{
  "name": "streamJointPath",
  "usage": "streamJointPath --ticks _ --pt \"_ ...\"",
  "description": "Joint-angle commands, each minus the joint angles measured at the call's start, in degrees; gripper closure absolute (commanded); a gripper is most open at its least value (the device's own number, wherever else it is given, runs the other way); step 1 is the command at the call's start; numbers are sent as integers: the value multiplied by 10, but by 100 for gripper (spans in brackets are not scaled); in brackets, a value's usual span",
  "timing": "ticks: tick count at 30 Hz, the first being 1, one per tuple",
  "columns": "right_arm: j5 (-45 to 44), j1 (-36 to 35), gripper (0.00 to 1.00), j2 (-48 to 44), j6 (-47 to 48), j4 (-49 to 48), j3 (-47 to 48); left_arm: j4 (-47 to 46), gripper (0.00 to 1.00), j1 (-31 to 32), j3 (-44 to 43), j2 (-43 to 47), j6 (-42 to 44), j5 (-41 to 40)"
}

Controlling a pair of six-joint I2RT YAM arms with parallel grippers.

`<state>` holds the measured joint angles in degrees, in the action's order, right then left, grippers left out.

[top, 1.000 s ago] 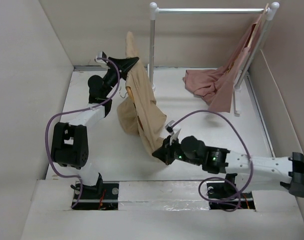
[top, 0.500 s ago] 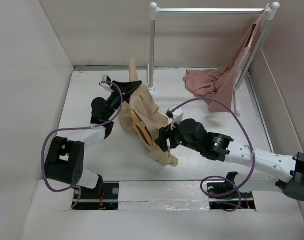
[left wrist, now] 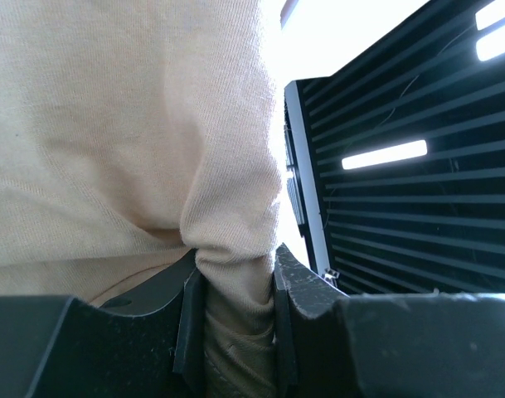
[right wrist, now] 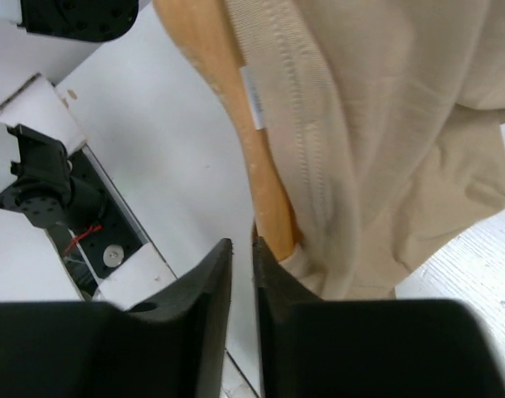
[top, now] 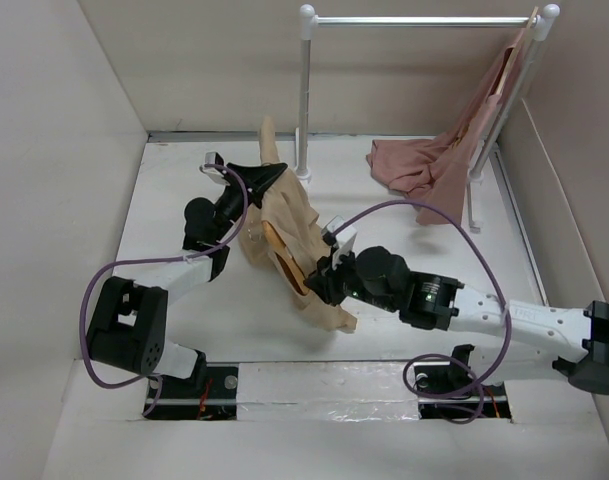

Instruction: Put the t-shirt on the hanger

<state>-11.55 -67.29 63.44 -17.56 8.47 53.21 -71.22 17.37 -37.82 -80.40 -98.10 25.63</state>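
left gripper [left wrist: 237, 286] pinching t-shirt [left wrist: 111, 124] edge; right gripper [right wrist: 242, 249] perhaps touching hanger [right wrist: 223, 83] end

txt: none legible | t-shirt [right wrist: 385, 124] neck tag [right wrist: 254, 98]: white, nothing readable | other views: no signs/nos.

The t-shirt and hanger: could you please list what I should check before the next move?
1. Grip of the left tool on the t-shirt: ok, the cloth is clamped between its fingers.
2. One arm of the hanger runs into the shirt by the collar: ok.
3. Grip of the right tool on the hanger's end: cannot tell; its jaws are nearly together just below it.
4. Both shoulders seated on the hanger: cannot tell; bunched cloth hides the far arm.
5. Hook free: cannot tell; hidden.
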Motion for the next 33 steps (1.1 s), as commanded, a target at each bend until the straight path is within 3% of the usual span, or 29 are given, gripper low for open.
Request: streamJointPath --ticks 1,3,14,19,25,27,29,31,33 --pt "-20 -10 73 23 21 -55 32 -54 100 7 -16 11 0 -10" --pt "-21 -10 66 39 26 -57 38 -54 100 12 -15 12 0 -11" --pt "-74 -10 67 113 49 -76 76 -40 100 17 -13 21 -4 -11" --pt "-102 -10 56 136 54 -79 87 -37 100 17 -1 31 -9 -18" --pt "-171 -23 54 169 54 -76 97 -31 100 22 7 36 -17 -29" --pt "-186 -29 64 178 53 -72 107 -31 100 22 5 35 -20 -27" --pt "-206 -34 67 187 54 -76 108 -37 100 22 8 37 -24 -29" --pt "-230 -34 92 190 39 -52 115 -24 100 28 5 37 -17 -25" --pt "-237 -34 100 181 30 -40 111 -23 100 28 -2 28 -11 -17"
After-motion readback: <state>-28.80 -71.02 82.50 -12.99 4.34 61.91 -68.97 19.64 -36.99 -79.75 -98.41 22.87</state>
